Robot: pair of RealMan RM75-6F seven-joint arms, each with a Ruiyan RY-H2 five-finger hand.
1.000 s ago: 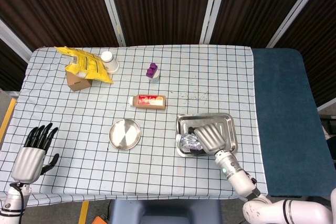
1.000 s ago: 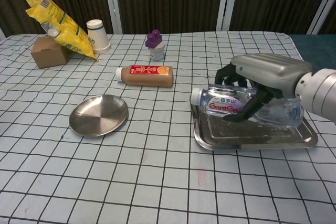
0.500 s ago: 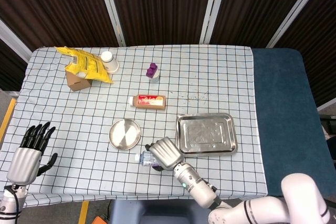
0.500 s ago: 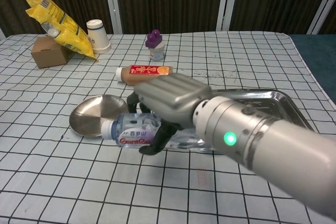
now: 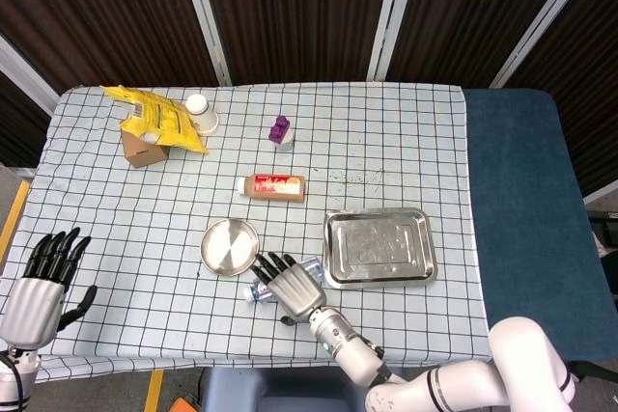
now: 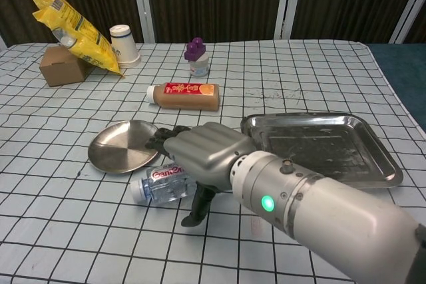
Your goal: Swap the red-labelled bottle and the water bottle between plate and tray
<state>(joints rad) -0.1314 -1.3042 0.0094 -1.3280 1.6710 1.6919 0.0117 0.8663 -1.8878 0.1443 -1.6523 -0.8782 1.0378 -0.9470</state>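
— Fingers [image 6: 174,139] of the right hand [image 6: 203,154] are spreading flat over the water bottle [image 6: 162,184], not curling round it; it looks as if the hand is holding nothing. Are you seeing the same?

— Yes. From the head view the right hand [image 5: 293,287] is lying over the bottle [image 5: 261,288], which is resting on its side on the tablecloth [image 5: 135,248], just beside the plate [image 5: 230,246] but not on it.

— So neither spot is getting its bottle yet?

— I'm judging so. The tray [image 5: 379,246] is sitting bare, the plate [image 6: 126,145] too, and the red-labelled bottle [image 6: 184,96] is lying on the cloth beyond the plate, apart from both.

— And the left hand [image 5: 37,283]?

— It is hovering at the near left table edge with fingers apart, gripping nothing.

— What's remaining, then?

— Probably both placings: the water bottle is needing a nudge or lift onto the plate, and the red-labelled bottle is waiting to go into the tray.
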